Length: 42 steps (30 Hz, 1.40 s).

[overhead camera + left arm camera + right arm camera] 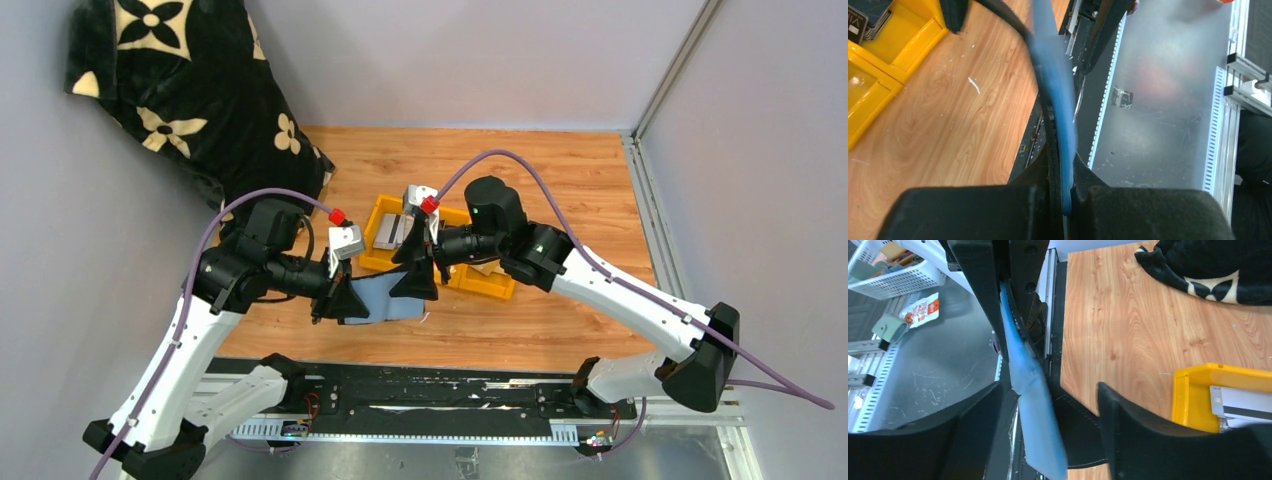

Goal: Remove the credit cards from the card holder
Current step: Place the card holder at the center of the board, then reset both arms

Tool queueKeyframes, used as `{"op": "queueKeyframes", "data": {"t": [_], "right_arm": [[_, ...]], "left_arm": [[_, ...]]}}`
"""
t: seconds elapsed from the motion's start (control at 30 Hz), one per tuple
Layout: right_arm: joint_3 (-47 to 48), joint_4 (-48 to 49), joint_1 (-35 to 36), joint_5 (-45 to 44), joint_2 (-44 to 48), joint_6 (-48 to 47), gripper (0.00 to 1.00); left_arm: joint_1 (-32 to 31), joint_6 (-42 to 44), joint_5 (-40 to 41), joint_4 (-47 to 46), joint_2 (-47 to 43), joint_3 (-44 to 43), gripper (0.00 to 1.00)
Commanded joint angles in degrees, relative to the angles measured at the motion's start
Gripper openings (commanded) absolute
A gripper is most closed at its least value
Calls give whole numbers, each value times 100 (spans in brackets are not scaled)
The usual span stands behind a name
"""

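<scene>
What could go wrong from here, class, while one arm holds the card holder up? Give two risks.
1. Only the left arm's fingers pinch the card holder, at one end; the right arm's fingers stand open around the other. A pull there might drag it out of the pinch.
2. The holder hangs close to the table's near edge, so any card pulled free might drop onto the black rail instead of the yellow tray.
</scene>
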State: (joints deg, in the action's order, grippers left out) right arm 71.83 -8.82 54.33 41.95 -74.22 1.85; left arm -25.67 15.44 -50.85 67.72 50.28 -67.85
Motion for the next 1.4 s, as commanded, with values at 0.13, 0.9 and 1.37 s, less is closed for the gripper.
{"op": "queueKeyframes", "data": {"t": [0.13, 0.9, 1.37], "right_arm": [[-145, -69, 69, -252, -21, 347, 5], [-1405, 240, 271, -4071, -1608, 3203, 47], [-2013, -1606, -846, -6759, 1435, 2152, 81]], "left_arm": [[-122, 1045, 1018, 366, 400, -511, 19], [-122, 2307, 3383, 373, 301, 139, 100], [2504, 1541, 3560, -2077, 555, 992, 100]]}}
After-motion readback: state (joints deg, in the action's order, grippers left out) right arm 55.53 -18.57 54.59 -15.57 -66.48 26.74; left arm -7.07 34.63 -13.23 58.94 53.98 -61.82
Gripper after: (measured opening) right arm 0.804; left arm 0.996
